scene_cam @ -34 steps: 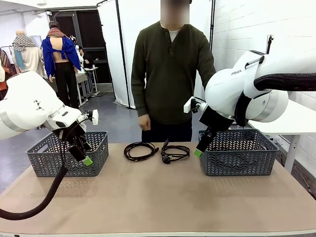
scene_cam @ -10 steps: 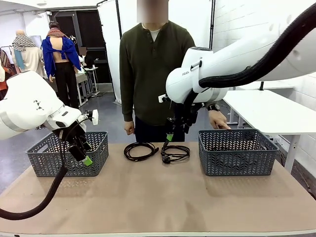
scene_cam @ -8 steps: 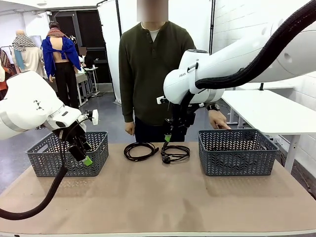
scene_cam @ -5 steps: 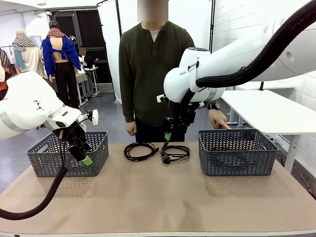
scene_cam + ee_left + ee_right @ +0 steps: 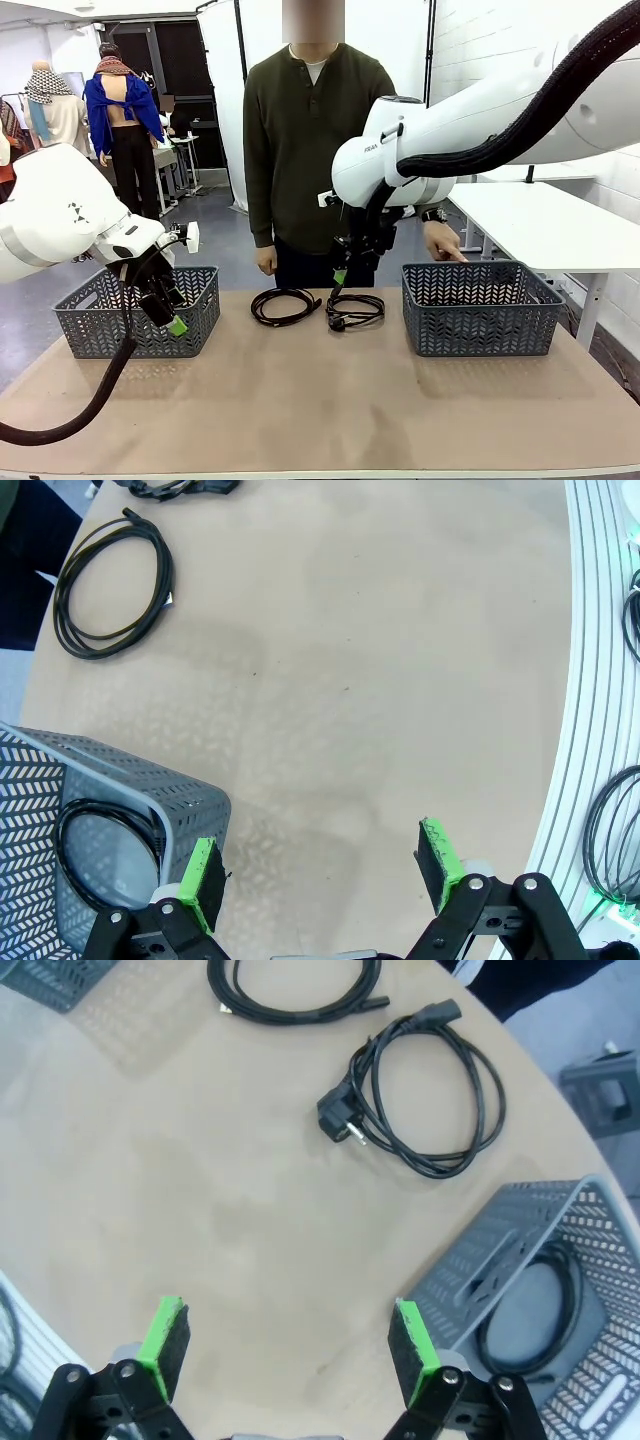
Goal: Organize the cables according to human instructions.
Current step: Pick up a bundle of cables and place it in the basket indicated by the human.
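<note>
Tan table [image 5: 320, 400] | two cables [image 5: 337, 1120] coiled flat, long axes across table | left fingers [image 5: 203, 880], right fingers [image 5: 165, 1332] wide apart, empty

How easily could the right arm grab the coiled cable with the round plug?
Likely yes. The right gripper hangs open well above the cable, which lies flat on the bare table, nothing between them.

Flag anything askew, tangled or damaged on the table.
Nothing stands out. The power cord and the plain cable lie on the table as tidy, separate coils. The left basket and right basket stand upright; the left basket's cable and the right basket's cable sit coiled inside. Left gripper and right gripper are open, empty.
</note>
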`<state>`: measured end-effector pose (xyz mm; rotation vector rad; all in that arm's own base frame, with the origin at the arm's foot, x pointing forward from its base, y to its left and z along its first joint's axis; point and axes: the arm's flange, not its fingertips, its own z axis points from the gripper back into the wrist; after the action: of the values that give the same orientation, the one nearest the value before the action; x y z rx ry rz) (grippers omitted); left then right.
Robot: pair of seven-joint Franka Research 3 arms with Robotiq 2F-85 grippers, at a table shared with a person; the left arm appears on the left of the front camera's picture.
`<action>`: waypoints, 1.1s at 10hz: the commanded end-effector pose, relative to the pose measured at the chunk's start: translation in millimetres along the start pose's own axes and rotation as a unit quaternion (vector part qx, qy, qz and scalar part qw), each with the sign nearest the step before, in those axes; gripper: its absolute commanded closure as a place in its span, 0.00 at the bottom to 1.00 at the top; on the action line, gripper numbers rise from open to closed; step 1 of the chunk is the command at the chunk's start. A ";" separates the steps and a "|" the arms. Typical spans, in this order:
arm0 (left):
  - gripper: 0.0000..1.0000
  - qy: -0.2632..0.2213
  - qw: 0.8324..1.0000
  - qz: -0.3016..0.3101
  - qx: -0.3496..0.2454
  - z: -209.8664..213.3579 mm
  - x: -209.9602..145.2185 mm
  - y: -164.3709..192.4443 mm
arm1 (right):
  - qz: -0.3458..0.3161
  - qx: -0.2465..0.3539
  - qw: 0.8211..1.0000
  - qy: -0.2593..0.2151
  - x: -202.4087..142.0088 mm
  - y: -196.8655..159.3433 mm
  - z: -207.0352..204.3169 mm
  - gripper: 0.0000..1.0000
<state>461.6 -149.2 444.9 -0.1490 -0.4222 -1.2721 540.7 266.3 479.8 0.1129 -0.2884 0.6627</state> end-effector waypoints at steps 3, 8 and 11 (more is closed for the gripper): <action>0.00 0.001 1.000 0.000 -0.004 2.7 1.9 0.2 | -0.083 -0.031 0.996 0.009 25.9 -9.2 -19.7 0.00; 0.00 0.001 1.000 0.000 -0.004 2.7 1.9 0.2 | -0.154 -0.039 0.987 0.039 68.9 -18.2 -62.5 0.00; 0.00 0.001 1.000 0.000 -0.004 2.7 1.9 0.2 | -0.181 -0.067 0.981 0.036 79.7 -23.3 -95.2 0.00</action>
<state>461.7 -149.2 445.0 -0.1494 -0.4223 -1.2722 626.5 306.0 415.8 0.0578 -0.2169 0.3216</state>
